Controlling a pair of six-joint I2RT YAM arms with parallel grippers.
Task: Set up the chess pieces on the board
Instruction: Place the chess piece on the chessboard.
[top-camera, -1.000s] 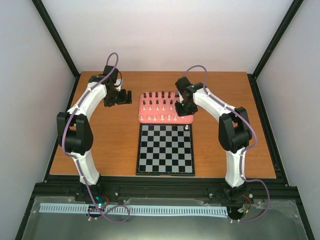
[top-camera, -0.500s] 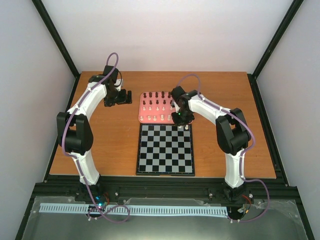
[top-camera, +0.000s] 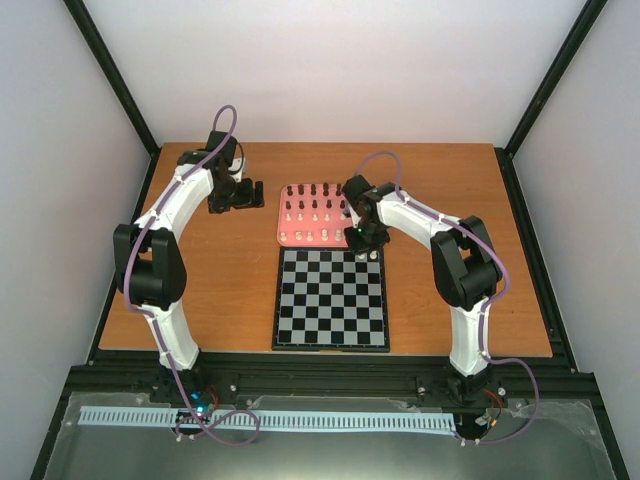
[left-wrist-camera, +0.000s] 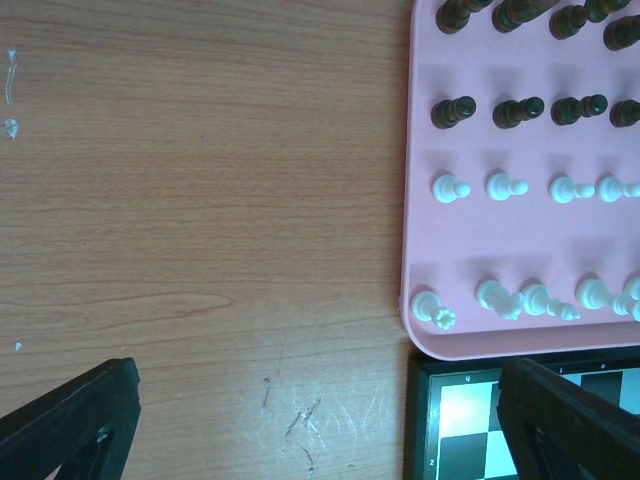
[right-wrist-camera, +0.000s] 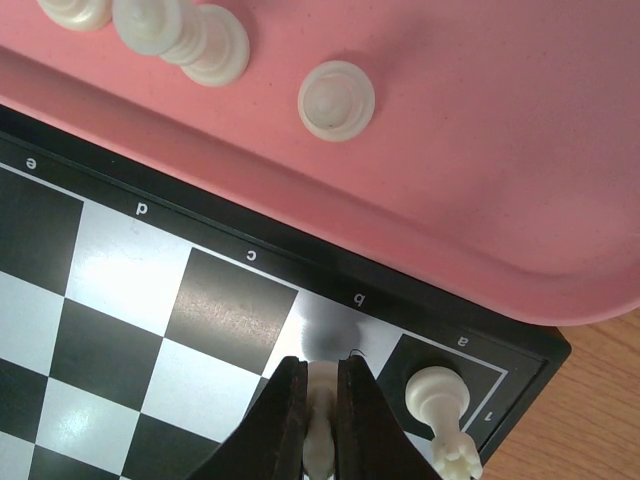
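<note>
You had a small cream-white piece (right-wrist-camera: 321, 440) pinched between the closed fingers of the right gripper (right-wrist-camera: 320, 378), at the bottom middle of the right wrist view. Its long side ran up and down the frame, in line with the fingers. You could not tell which end was its top. It was over the pale square by the letter b, at the top edge of the board (right-wrist-camera: 120, 300). The board was flat and shiny, with black and pale squares and a thin black border.

Just to the right, a white rook (right-wrist-camera: 438, 395) stood on the dark corner square. Above the board lay the smooth pink tray (right-wrist-camera: 520, 160). A round white pawn (right-wrist-camera: 337, 100) sat on it near the gripper. In the left wrist view, dark pieces (left-wrist-camera: 515, 112) and white pieces (left-wrist-camera: 505, 185) stood in rows on the tray. The left gripper (left-wrist-camera: 320, 425) had its fingers wide apart and held nothing, over the brown wooden table (left-wrist-camera: 200, 200).
</note>
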